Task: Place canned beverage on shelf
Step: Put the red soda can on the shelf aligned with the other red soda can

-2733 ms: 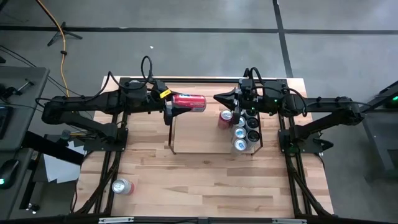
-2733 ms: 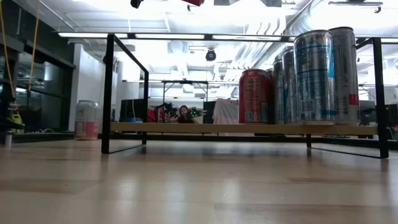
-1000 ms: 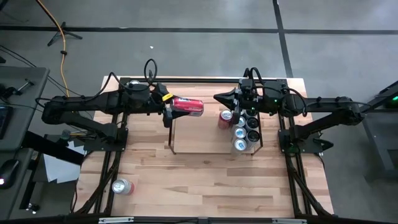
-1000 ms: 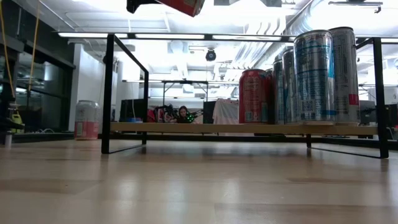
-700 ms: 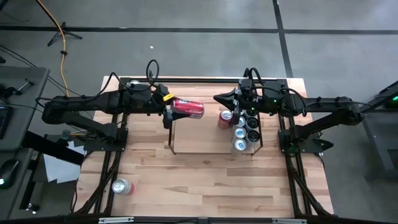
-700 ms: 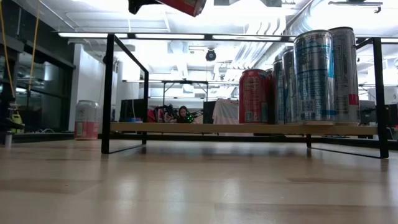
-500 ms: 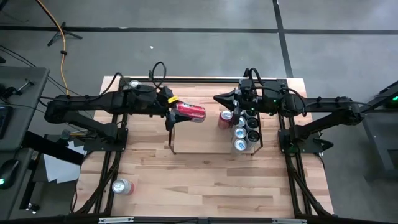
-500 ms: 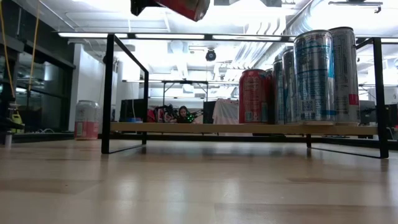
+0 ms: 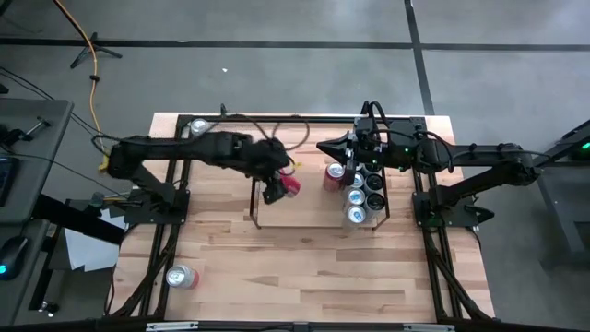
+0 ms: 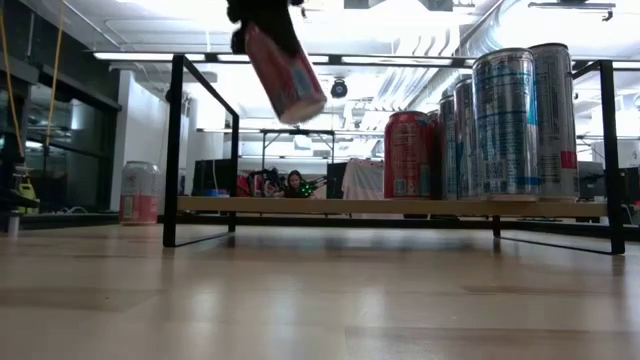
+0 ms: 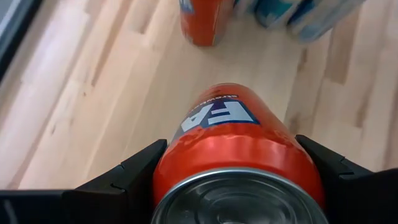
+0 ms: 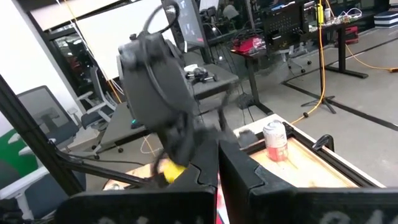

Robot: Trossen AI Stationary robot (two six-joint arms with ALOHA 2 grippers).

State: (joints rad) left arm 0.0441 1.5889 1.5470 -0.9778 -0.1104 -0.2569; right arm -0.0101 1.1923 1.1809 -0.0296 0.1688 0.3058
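My left gripper [image 9: 279, 188] is shut on a red can [image 9: 291, 185] above the left part of the shelf [image 9: 255, 199], a low black rod rack with a wooden board [image 10: 330, 205]. In the low view the can [image 10: 286, 72] hangs tilted under the gripper [image 10: 262, 22]. A second red can [image 9: 334, 175] and several tall silver-blue cans [image 9: 356, 197] stand upright on the shelf's right part. My right gripper [image 9: 323, 147] is shut and empty, just beyond the shelf's far edge by those cans. My left gripper pinches the red can's round side wall [image 11: 169, 163] between its two fingers [image 11: 130, 173], close to the can's upper end. The fingers come from above, slanting down. The can hangs below them, tilted with its lower end [image 10: 304, 108] toward the right, clear of the shelf board.
A can [image 9: 180, 276] stands on the table near the front left. Another can [image 9: 196, 124] stands at the far left corner and shows in the right wrist view [image 12: 274, 140]. A black rail frame [image 9: 304, 118] runs along the table's edges.
My left gripper has gone toward the table's right and near edges, over the shelf's left part, come down, and tipped downward. The red can, which lay level in the hold, now hangs nearly upright and tilted. My right arm has kept still.
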